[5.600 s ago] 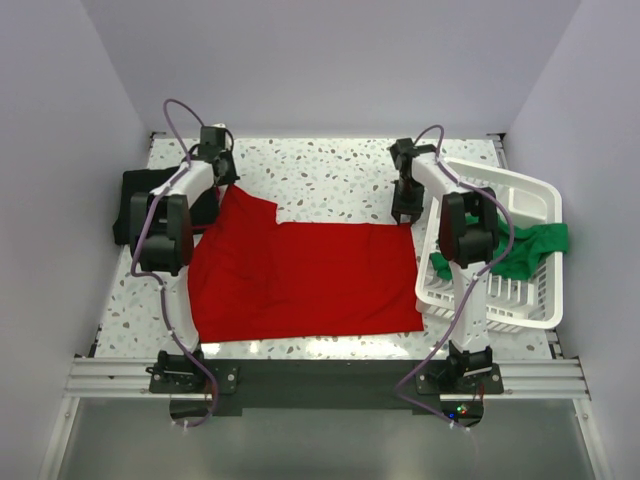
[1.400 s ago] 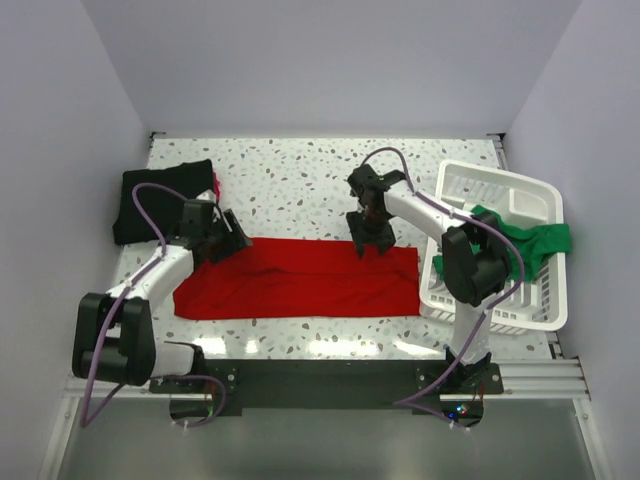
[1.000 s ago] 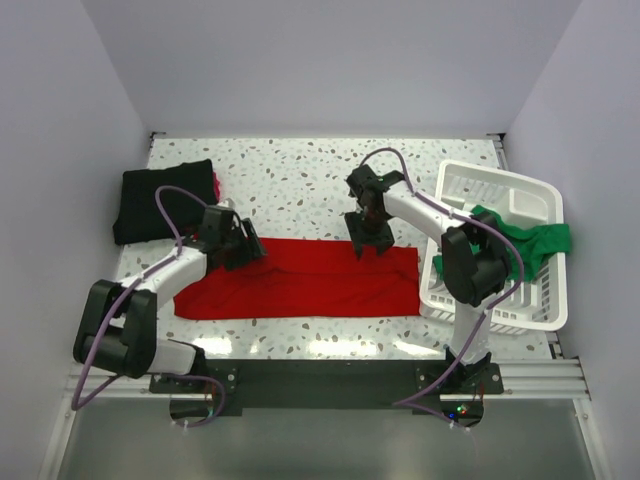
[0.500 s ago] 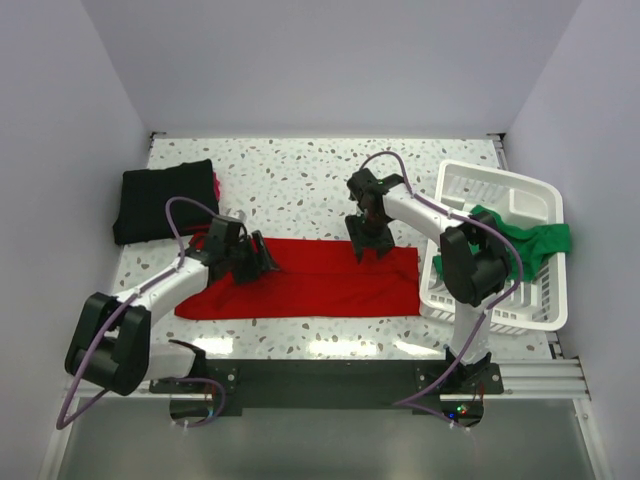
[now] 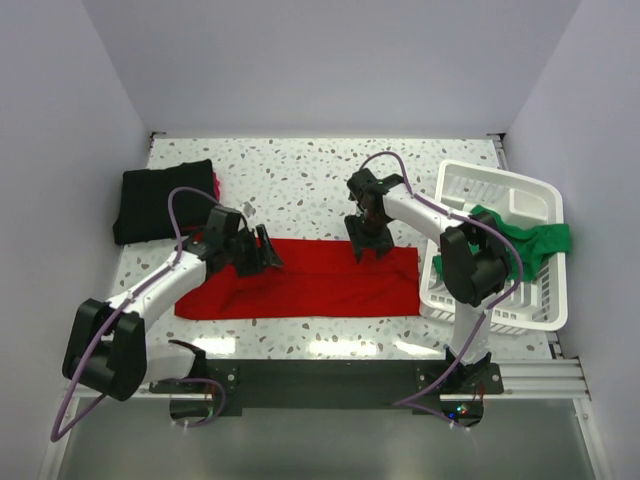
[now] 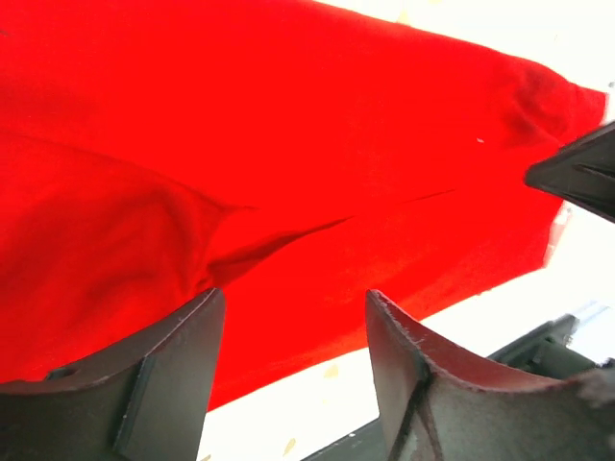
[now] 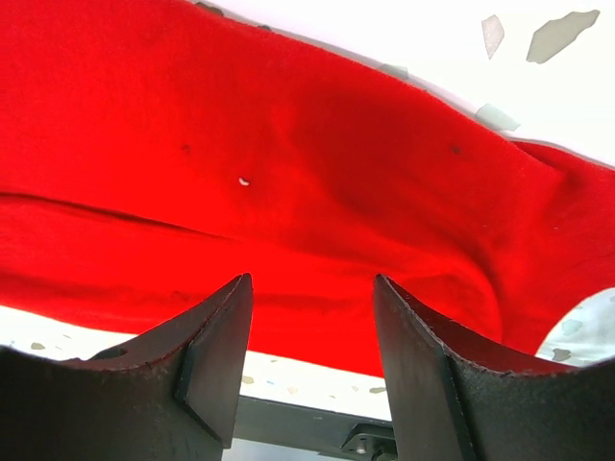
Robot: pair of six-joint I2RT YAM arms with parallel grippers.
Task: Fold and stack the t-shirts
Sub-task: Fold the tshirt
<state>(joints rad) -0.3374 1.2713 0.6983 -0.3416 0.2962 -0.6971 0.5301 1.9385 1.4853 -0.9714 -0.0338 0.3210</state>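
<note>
The red t-shirt (image 5: 320, 285) lies as a long folded strip across the front of the table. My left gripper (image 5: 264, 250) hovers open over its back edge, left of the middle; the left wrist view shows red cloth (image 6: 288, 144) below the gripper (image 6: 293, 303), with nothing between the fingers. My right gripper (image 5: 365, 252) stands open over the strip's back edge toward the right, with creased red cloth (image 7: 288, 144) under it (image 7: 312, 288). A folded black t-shirt (image 5: 165, 200) rests at the back left. A green t-shirt (image 5: 520, 245) hangs over the basket.
The white slatted basket (image 5: 495, 175) stands at the right edge of the speckled table (image 5: 300, 180), close to the right arm. A bit of pink cloth (image 5: 216, 185) shows beside the black shirt. Walls close in on three sides.
The red shirt, earlier spread wide, now lies folded to a strip. Over the last second my left gripper has slid right along its back edge. The right gripper has barely moved in that second.
</note>
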